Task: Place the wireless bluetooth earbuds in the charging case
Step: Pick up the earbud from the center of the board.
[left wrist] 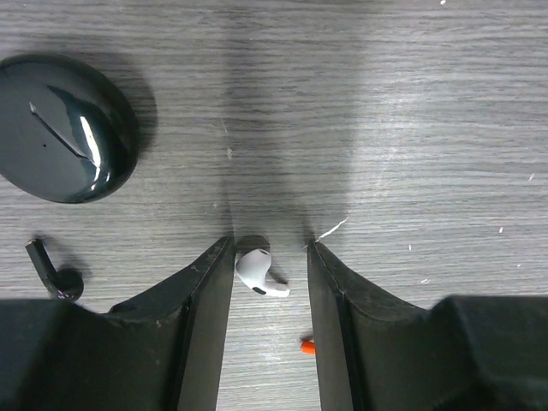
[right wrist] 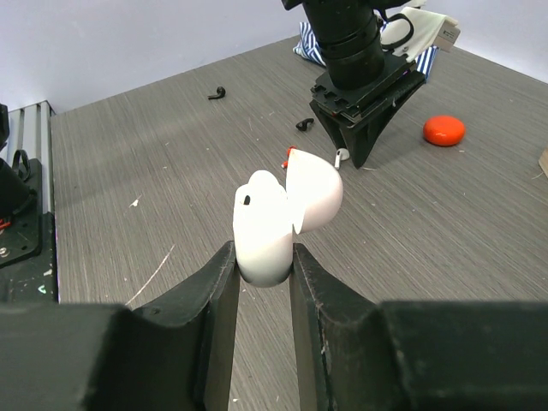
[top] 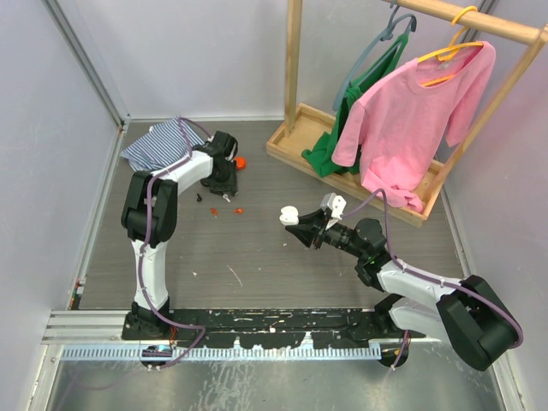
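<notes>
Left gripper (left wrist: 270, 247) sits low, its black jaws apart, straddling a small white plastic earbud (left wrist: 257, 272) lying on the grey wood-grain table (top: 257, 257); the earbud may be touching one jaw. Further right, the right gripper (right wrist: 261, 250) clamps a white glossy charging case (right wrist: 265, 227), lid open, above the table.

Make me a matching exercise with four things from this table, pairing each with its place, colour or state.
Things:
1. white charging case
2. white earbud
3. glossy round case
4. small round puck

Descriptions:
A. lying on the table between the fingers of the open left claw
B. black, closed, near a black earbud
C. orange-red, lying on the table
D. pinched in the right claw, lid open

Pairs: 1-D, 2-A, 3-B, 4-C
</notes>
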